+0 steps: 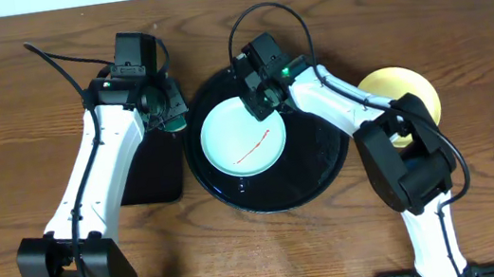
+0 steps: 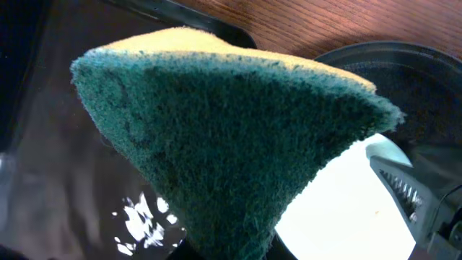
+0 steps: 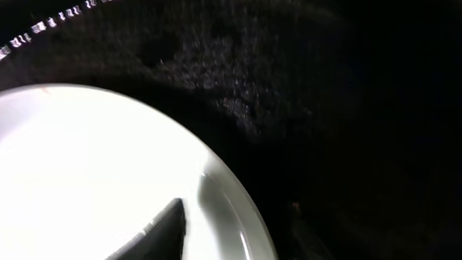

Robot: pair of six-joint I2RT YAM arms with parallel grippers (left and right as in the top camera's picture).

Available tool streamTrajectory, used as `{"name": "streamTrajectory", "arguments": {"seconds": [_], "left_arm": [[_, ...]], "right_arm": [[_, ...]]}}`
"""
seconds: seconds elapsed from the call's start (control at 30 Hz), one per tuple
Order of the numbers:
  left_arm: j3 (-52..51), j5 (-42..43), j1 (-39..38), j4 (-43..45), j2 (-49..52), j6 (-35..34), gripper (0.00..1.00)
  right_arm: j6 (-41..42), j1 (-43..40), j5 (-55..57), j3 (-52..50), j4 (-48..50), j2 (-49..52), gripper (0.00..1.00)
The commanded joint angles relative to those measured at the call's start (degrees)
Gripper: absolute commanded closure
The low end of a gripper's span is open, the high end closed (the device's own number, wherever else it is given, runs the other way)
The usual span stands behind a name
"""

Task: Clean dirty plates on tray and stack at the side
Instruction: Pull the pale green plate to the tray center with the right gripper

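A pale mint-blue plate (image 1: 245, 139) with a thin red smear lies on the round black tray (image 1: 322, 162). My right gripper (image 1: 259, 101) sits at the plate's far right rim. In the right wrist view one dark finger (image 3: 155, 231) lies over the plate (image 3: 86, 166) inside the rim; the other finger is lost in the dark. My left gripper (image 1: 167, 111) hovers just left of the tray, shut on a green sponge (image 2: 231, 137) with a yellow back. A pale yellow plate (image 1: 403, 89) rests on the table to the right, partly hidden by the right arm.
A smaller rectangular black tray (image 1: 151, 175) lies left of the round tray, under the left arm. The right arm reaches across the round tray's right side. Wooden table (image 1: 14, 112) surrounds everything.
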Motion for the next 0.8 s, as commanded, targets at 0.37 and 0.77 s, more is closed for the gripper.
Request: {"name": "streamTrajectory", "arguments": {"seconds": [0.37, 0.77], "left_arm": [[-0.76, 0.13, -0.02, 0.26, 0.28, -0.5, 0.92], [-0.76, 0.15, -0.02, 0.31, 0.28, -0.5, 0.93]], "right_arm": [[17.73, -0.02, 2.69, 0.57, -10.95, 0.11, 0.99], [28.04, -1.6, 3.21, 0.59, -29.27, 0.11, 0.98]]}}
